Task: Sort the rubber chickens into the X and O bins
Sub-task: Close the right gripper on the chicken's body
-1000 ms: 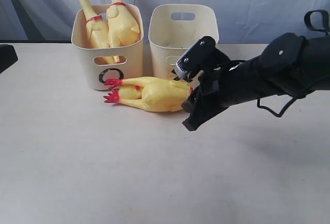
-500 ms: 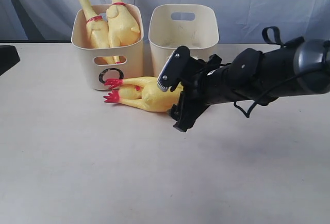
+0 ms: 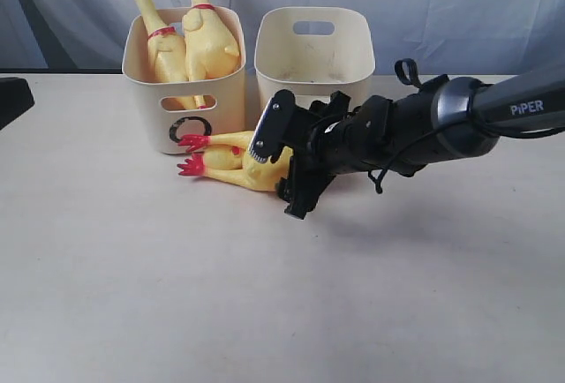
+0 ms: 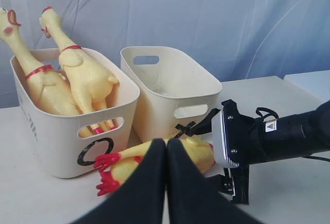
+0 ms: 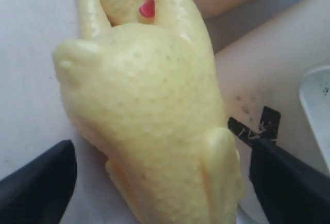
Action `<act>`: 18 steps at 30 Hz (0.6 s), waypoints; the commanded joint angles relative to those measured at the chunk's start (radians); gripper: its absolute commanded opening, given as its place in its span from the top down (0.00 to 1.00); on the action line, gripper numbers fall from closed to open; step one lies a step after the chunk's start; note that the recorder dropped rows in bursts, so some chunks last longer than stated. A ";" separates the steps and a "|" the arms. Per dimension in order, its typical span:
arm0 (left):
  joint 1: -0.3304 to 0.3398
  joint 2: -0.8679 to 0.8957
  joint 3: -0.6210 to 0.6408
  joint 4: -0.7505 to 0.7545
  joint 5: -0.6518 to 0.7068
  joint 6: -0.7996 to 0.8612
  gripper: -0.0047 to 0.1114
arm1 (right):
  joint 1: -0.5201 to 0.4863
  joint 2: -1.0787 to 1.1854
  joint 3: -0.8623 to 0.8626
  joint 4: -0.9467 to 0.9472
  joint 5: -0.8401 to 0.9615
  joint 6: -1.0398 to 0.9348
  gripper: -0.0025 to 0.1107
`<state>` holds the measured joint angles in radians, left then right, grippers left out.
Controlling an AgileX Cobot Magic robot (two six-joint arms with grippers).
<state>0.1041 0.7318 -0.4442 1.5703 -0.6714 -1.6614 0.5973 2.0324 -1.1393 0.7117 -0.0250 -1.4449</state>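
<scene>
Two rubber chickens (image 3: 185, 43) stand head-up in the O bin (image 3: 146, 123), also seen in the left wrist view as chickens (image 4: 85, 74) in the O bin (image 4: 56, 141). A third chicken (image 3: 231, 161) lies on the table in front of the bins, red feet toward the O bin. The X bin (image 3: 275, 65) holds no chicken. My right gripper (image 3: 281, 169) is open and straddles the lying chicken's body (image 5: 149, 105), one finger (image 5: 36, 182) on each side, not squeezing it. My left gripper (image 4: 166, 157) is shut on nothing, back from the bins.
A pale cloth backdrop (image 3: 441, 3) hangs behind the bins. The black shape at the exterior view's far left edge is my left gripper, held above the table. The right arm (image 3: 424, 127) stretches low across the table in front of the X bin.
My right arm has slid left along the table to the lying chicken. Its jaws opened wider and now stand round the body. The left gripper stayed shut.
</scene>
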 commanded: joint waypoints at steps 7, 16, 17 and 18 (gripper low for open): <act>0.004 -0.008 0.006 -0.008 -0.001 -0.005 0.96 | 0.001 0.048 -0.008 -0.008 -0.011 -0.004 0.23; 0.004 -0.008 0.006 -0.008 -0.001 -0.002 0.96 | 0.003 0.048 -0.008 -0.004 0.032 -0.004 0.69; 0.004 -0.008 0.006 -0.008 -0.001 -0.002 0.96 | 0.003 0.048 -0.008 -0.004 0.034 -0.004 0.73; 0.004 -0.008 0.006 -0.008 -0.001 -0.002 0.96 | 0.003 0.048 -0.008 -0.004 0.038 -0.004 0.79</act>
<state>0.1041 0.7318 -0.4442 1.5703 -0.6714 -1.6614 0.5973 2.0729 -1.1494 0.7075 -0.0333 -1.4494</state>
